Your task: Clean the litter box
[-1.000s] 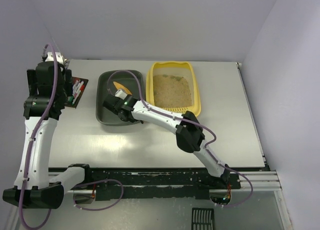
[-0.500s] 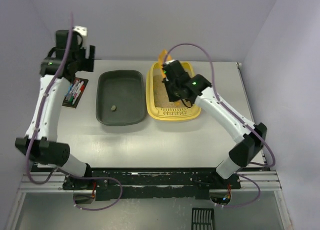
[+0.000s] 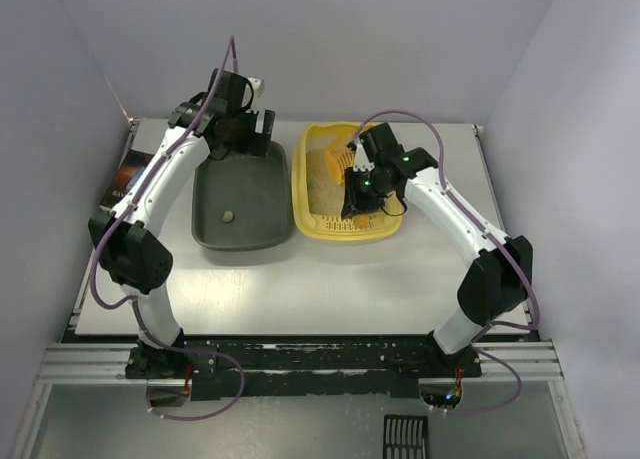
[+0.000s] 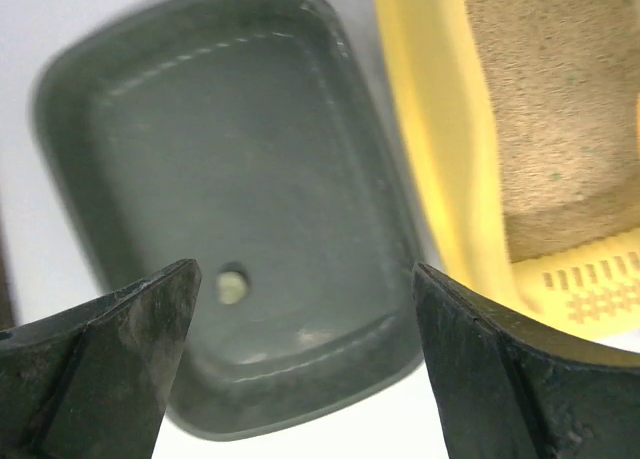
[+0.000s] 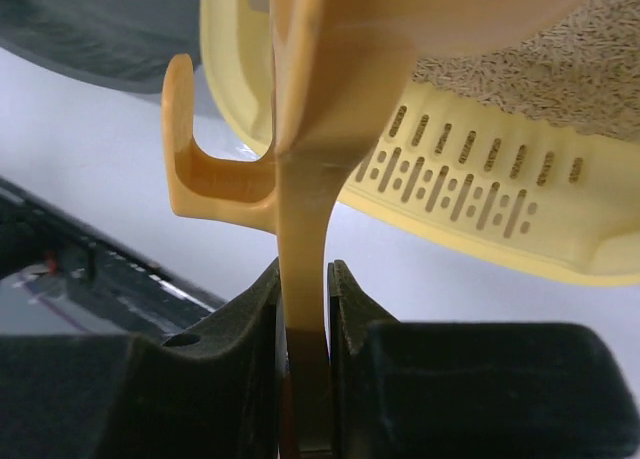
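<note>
Top external view, single moment. Your litter box [image 3: 330, 229] sat on the table [image 3: 300, 289] right of centre. Its long axis ran away from the arm bases, with the slotted ledge at the near end and beige litter [image 3: 325, 184] filling the rest. Its left rim lay just beside the dark grey-green tray [image 3: 215, 194]; whether the two touched could not be told. One small pale pellet [image 3: 228, 216] lay on the tray floor, toward the near end.

Right hand [image 5: 303, 309]: you had it clamped on the flat handle of the orange-yellow scoop [image 3: 337, 157], jaws narrow, the handle pinched between them. The right wrist view showed the handle rising out of the grip and a hook branching off to one side. The scoop bowl stood above the litter box's slotted ledge and litter. In the top view the scoop head was over the far-left part of the litter; contact with the litter could not be judged.

Left hand [image 4: 302, 279]: jaws wide, nothing between them. You held it above the far end of the grey-green tray, looking down into it. The left wrist view framed the pellet close to one finger, with the litter box rim alongside the tray.

A dark flat item [image 3: 125, 179] lay at the table's left edge, too blurred to identify.
</note>
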Action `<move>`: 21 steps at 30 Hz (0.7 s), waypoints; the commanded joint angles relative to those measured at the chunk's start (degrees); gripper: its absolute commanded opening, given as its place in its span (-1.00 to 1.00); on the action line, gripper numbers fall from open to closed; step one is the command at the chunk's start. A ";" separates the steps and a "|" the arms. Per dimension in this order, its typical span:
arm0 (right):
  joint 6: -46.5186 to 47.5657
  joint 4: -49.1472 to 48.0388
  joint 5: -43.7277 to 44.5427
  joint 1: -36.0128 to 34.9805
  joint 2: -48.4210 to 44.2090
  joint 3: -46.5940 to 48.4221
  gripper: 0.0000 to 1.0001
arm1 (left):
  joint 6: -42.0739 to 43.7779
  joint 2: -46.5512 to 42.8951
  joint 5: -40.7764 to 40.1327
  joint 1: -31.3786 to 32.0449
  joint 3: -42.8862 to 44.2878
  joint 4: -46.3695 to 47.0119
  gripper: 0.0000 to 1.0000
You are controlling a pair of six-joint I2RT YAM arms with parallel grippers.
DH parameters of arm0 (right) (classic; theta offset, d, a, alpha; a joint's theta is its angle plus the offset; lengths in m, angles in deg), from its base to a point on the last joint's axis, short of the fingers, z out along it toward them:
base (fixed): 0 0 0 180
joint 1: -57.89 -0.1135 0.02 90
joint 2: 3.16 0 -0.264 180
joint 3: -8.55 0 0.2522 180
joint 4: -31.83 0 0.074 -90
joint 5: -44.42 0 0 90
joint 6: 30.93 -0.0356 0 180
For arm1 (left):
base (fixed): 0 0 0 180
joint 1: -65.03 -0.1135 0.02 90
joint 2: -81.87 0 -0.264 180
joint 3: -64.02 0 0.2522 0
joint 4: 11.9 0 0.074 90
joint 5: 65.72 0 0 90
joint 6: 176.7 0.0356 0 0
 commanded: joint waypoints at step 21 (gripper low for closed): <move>-7.64 16.24 -6.46 5.18 20.39 24.57 -1.00 | -46.47 -0.76 16.99 -1.39 -24.01 26.04 0.97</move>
